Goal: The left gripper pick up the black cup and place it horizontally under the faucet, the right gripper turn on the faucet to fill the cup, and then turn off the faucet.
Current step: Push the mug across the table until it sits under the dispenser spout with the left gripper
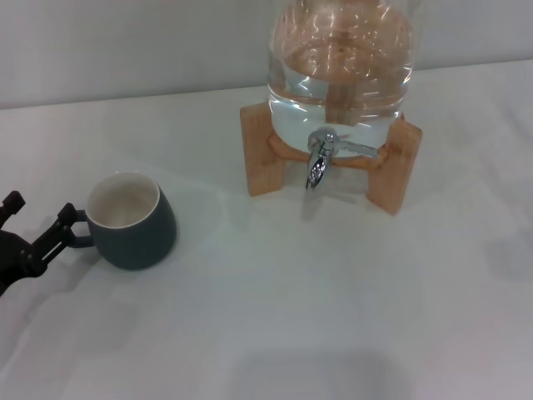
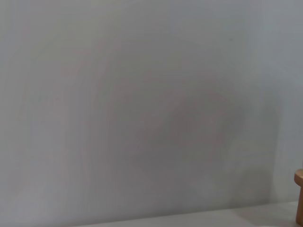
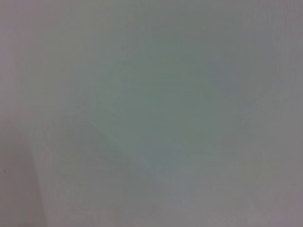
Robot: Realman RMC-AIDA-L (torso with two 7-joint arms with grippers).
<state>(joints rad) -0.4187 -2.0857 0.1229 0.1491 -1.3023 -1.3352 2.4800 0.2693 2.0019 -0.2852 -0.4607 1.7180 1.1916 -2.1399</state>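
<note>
The black cup point(image 1: 132, 221) stands upright on the white surface point(image 1: 316, 300) at the near left of the scene, its cream inside facing up and its small loop handle turned to the left. The left end effector point(image 1: 37, 225) reaches in from the left edge, low over the surface. 1 of its black fingers point(image 1: 60, 227) lies right at the handle, seemingly touching it, and another finger point(image 1: 12, 202) sits farther left, well apart from the first, so the claw is spread wide and has hold of nothing; the cup rests on the surface under its own weight.

The faucet point(image 1: 321, 158) is to the far right of the cup and well apart from it, a chrome spigot with its spout pointing down, fitted to the front of a large clear glass jar point(image 1: 340, 62) that holds water. The jar sits on a wooden stand point(image 1: 265, 158), whose 2 front legs flank the faucet.

The left wrist view shows mostly a blank pale wall, with a corner of the wooden stand point(image 2: 299, 196) at 1 edge. The right wrist view shows only a featureless grey field, and the right end effector appears in no picture.
</note>
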